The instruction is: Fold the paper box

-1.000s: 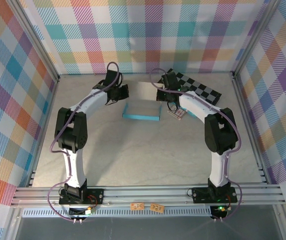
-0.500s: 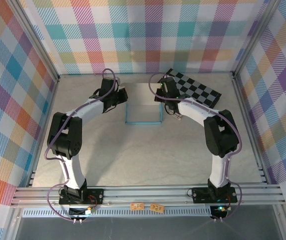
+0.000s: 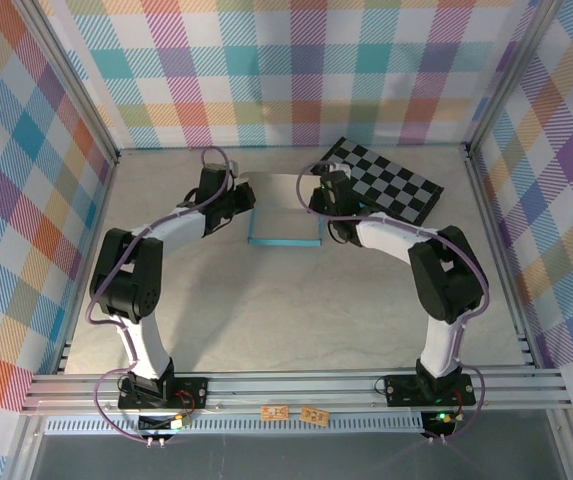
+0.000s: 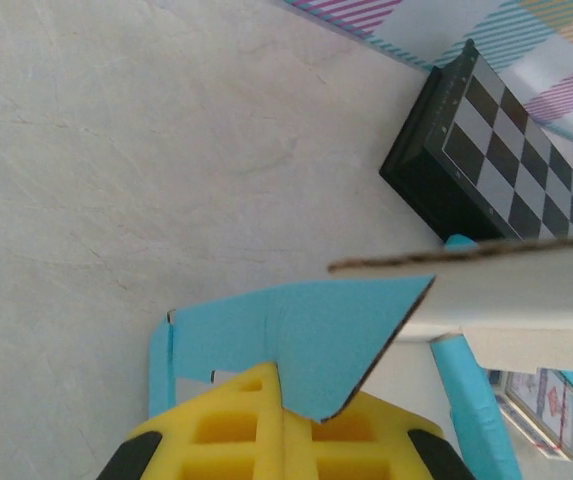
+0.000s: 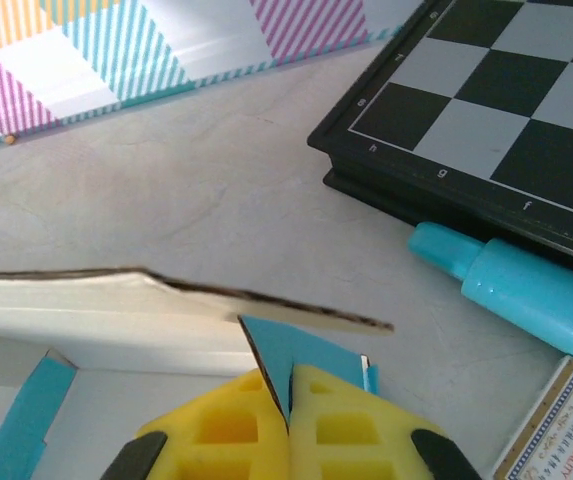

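Left fingers [image 4: 261,390] clenched tight on a teal side flap of the paper box [image 3: 284,215], and the right fingers [image 5: 311,385] pinched the same way on the flap at the opposite end, so both arms have a hold. The box sits at the far middle of the desk [image 3: 286,320], close to the checkerboard [image 3: 386,180]. Its teal front wall faces the arms, and a grey-white panel stands up at the back, seen edge-on from both wrists.

This looks like the lid-closing stage: the walls are partly up and the box is not yet closed. To do it well, I'd say swing the raised back panel forward and down by its two flaps. Rotate it rather than pull, because thin card like this will likely buckle or tear if it is dragged outward. Keep the base pressed flat so the box doesn't skid. On the right there is little room, with a teal pen [image 5: 526,290] lying against the checkerboard and near the box, so that wrist should stay tucked in. The raised back panel needs room to come down cleanly.
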`<state>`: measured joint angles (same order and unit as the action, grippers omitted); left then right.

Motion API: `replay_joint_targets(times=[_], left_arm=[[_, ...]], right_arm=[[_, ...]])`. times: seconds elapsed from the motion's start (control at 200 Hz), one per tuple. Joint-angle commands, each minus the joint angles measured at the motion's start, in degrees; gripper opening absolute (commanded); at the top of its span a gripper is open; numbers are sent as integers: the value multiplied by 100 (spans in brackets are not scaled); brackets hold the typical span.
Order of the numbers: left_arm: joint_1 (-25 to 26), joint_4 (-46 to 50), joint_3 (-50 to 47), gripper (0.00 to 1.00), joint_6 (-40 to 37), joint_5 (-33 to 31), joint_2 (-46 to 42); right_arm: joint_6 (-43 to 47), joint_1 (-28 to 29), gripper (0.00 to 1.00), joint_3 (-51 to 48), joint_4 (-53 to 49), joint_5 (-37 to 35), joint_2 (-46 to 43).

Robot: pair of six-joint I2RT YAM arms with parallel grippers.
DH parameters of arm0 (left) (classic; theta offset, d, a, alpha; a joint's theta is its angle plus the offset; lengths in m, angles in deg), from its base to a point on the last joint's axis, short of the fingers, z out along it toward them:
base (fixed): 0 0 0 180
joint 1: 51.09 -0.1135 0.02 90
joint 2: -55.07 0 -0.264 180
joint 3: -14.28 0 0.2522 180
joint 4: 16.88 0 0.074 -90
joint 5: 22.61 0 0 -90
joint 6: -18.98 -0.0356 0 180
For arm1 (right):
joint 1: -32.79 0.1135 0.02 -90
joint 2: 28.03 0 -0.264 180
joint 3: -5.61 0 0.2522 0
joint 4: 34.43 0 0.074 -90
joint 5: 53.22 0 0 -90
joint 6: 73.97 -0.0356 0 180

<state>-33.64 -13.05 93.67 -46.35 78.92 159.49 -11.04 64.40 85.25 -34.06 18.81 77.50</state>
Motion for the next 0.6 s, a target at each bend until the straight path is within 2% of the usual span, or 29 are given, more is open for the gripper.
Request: replay_joint_targets(times=[0.0,0.36,0.595], left_arm=[[153,-690,-444,0,64,563,-279],[293,-1646,-1563,0,111,449,-572],[338,-2337,-1913,0,59,378,-488]], right_arm=[[229,203,0,-401,601,460,-119],[693,247,0,-1293,1114,477,-297],[1192,266,0,-1608,1716,513,-195]])
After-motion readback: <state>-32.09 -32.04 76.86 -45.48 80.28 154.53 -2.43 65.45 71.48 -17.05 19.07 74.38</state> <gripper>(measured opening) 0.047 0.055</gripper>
